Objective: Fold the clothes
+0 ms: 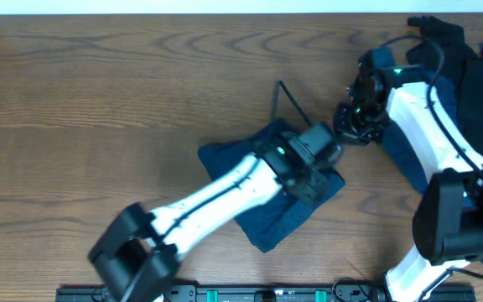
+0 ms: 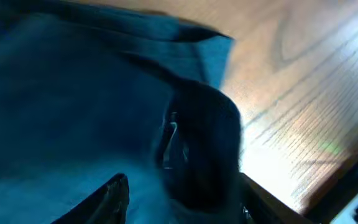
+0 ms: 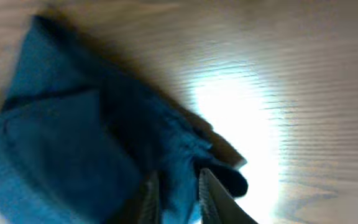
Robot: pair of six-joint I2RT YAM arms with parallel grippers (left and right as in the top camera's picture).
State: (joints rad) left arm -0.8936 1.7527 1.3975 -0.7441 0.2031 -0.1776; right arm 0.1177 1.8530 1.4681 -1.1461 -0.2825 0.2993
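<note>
Lying folded on table: navy garment; left tool parted over it; right tool state unclear.

Overhead view evenly lit and fairly sharp; both wrist views blurred, with white glare on the wooden table and blue cloth out of focus

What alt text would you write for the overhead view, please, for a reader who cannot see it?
A folded blue cloth lies in the middle of a wooden table, with the left gripper over it and the right gripper at its far right corner. More dark clothes are heaped at the table's right edge.
</note>
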